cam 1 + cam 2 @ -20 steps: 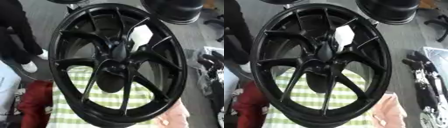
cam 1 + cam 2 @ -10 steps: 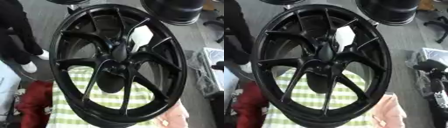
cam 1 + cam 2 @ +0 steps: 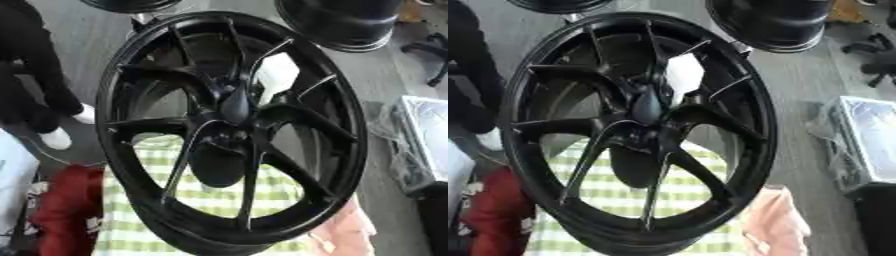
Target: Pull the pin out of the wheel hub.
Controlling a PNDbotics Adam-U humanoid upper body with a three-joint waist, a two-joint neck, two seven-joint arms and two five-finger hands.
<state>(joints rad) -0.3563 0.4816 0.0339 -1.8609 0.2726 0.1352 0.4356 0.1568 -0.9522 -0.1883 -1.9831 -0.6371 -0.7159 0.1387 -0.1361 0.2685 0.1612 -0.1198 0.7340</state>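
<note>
In the left eye view a large black wheel (image 3: 229, 132) lies face up, seen from above at a slant, and fills most of the picture. Its lower rim sits on a green-and-white checked cloth (image 3: 210, 192), which looks placed there to cushion the rim and keep it from sliding. The spokes meet at the hub (image 3: 234, 107), where a dark, rounded, elongated piece stands out toward the camera; this is likely the pin, though its outline merges with the black hub and I cannot tell where one ends and the other begins. The wheel faces the camera, so the hub is open to a straight reach from above. A white six-sided piece stands in front of the spokes just above and right of the hub. A red cloth (image 3: 66, 210) lies at lower left and a pink one (image 3: 346, 235) at lower right. No robot hand shows here, so whether either is spread or closed cannot be told.

In the right eye view the same wheel sits further left, the hub just above its middle. A second dark wheel (image 3: 772, 22) rests on the floor behind, and a clear plastic-wrapped box (image 3: 868, 137) sits at right, well apart. Again neither robot hand appears. Judging by this, the pin is not yet grasped and the reach is under way.
</note>
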